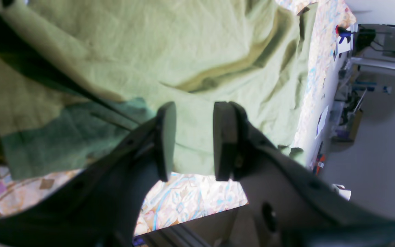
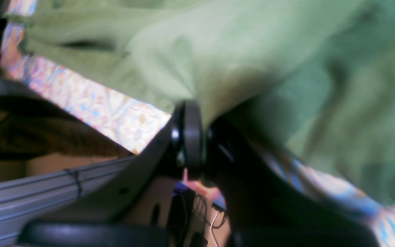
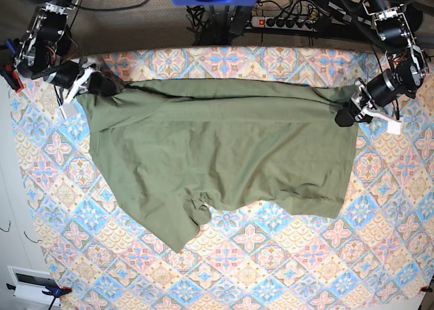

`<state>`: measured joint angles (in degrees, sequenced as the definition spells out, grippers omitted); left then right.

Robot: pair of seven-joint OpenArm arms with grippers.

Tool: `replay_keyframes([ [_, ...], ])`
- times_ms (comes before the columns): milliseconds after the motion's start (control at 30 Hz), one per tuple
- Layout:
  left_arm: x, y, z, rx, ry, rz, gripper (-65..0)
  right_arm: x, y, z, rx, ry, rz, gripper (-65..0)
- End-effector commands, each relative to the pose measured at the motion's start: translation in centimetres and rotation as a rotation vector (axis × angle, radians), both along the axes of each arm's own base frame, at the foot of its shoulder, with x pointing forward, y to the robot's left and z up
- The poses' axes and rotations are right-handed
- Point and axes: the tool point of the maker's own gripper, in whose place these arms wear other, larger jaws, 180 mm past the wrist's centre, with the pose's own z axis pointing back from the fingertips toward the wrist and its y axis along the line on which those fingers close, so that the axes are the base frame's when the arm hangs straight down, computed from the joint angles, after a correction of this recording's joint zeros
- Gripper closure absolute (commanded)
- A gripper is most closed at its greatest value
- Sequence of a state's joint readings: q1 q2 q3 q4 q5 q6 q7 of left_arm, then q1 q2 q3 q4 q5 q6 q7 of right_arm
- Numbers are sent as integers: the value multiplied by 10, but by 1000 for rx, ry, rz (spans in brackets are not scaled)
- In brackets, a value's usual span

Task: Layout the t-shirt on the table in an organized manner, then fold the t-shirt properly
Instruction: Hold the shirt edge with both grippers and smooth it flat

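The olive-green t-shirt (image 3: 217,147) lies spread across the patterned table (image 3: 258,256), its far edge stretched straight and a wrinkled flap trailing at the near left. My right gripper (image 3: 102,85) is at the shirt's far-left corner. The right wrist view shows that right gripper (image 2: 201,113) shut on a pinch of the t-shirt (image 2: 238,58). My left gripper (image 3: 346,113) sits at the shirt's right edge. In the left wrist view this left gripper (image 1: 194,109) stands open, and the flat t-shirt (image 1: 170,51) shows through the gap between its pads.
A power strip (image 3: 285,22) and cables lie beyond the table's far edge. The table (image 1: 190,195) ends close behind my left gripper, with room floor and shelf clutter (image 1: 348,113) past its side. A grey metal rail (image 2: 46,195) runs under my right gripper.
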<state>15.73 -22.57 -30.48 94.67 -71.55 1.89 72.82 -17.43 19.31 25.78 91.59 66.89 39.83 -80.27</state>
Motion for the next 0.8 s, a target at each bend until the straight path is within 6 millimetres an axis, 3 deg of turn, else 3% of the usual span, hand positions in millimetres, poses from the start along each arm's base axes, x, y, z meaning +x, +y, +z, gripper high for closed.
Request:
replay_keyframes([
  [0, 6, 3, 11, 9, -36, -5, -178, 11, -3, 15, 2, -63, -5, -11],
  [100, 6, 3, 11, 9, -36, -5, -178, 10, -6, 12, -15, -55, -9, -31],
  [433, 7, 3, 12, 7, -38, -5, -181, 8, -42, 17, -92, -64, -103, -284],
  [600, 29, 8, 31, 11, -110, 9, -185, 13, -59, 39, -142, -134, -144, -284],
  [767, 65, 19, 41, -42, -159, 61, -185, 25, -44, 54, -146, -203, -120, -270],
])
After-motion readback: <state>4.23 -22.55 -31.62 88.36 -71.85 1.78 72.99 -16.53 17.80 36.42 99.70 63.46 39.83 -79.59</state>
